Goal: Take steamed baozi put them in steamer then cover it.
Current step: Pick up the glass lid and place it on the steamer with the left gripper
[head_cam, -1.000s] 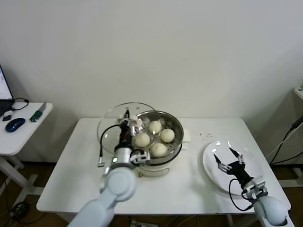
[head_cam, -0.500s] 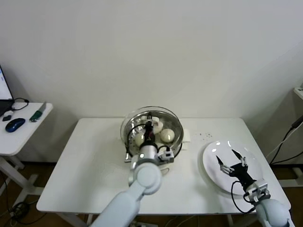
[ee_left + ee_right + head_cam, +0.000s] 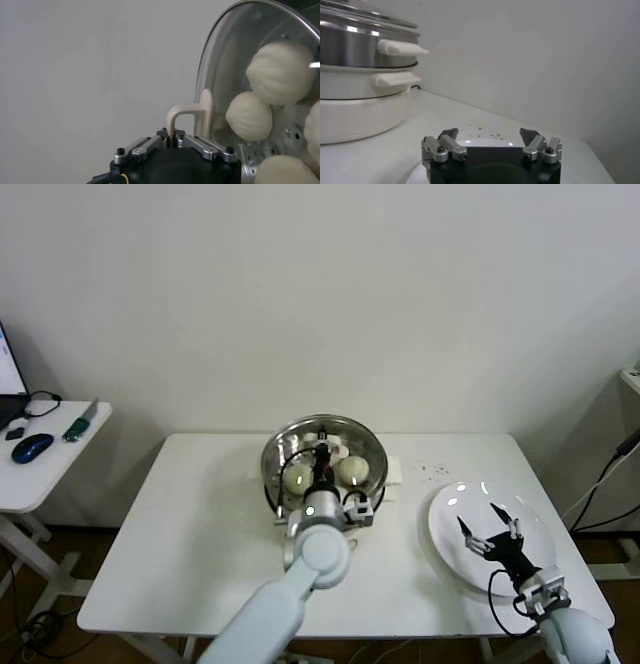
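Two grippers: left gripper (image 3: 174, 137) pinched on cream handle of the round clear glass cover (image 3: 325, 446), atop shiny steel steamer (image 3: 372, 480) holding pleated cream-white steamed baozi (image 3: 352, 470). Right gripper (image 3: 492, 529) spread, empty, over flat white plate (image 3: 448, 552). Matte white table (image 3: 180, 544); plain wall.

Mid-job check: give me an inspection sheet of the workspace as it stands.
Surface: white table, dark specks near the back right.
Job's things: cream-white baozi inside the shiny steel steamer; clear glass cover over it, whether seated cannot be told.
Clutter: flat white plate, empty.
Grippers: left gripper shut on the cover's cream handle; right gripper open above the plate.
Cables: on the side desk and at right edge.
Surroundings: white wall; blue mouse.
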Robot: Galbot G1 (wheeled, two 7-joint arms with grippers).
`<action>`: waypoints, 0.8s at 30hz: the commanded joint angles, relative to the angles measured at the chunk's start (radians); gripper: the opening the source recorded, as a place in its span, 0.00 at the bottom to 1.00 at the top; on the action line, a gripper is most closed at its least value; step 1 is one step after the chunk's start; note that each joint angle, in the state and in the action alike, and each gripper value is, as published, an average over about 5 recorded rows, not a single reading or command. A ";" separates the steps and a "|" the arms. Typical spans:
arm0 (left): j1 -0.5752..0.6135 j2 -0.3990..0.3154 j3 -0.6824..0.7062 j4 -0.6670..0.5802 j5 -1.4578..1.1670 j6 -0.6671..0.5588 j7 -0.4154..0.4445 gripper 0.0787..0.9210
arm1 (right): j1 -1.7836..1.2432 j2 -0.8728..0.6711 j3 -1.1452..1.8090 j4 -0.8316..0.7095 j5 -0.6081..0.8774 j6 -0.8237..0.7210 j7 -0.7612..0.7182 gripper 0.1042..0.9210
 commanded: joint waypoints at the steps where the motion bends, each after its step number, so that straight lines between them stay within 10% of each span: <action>1: -0.012 -0.004 0.010 0.031 -0.024 0.049 -0.008 0.08 | -0.001 0.004 0.005 -0.003 -0.006 0.003 -0.001 0.88; 24: -0.006 -0.001 0.013 0.045 -0.046 0.049 -0.021 0.08 | 0.013 0.013 0.003 -0.013 -0.013 0.005 -0.006 0.88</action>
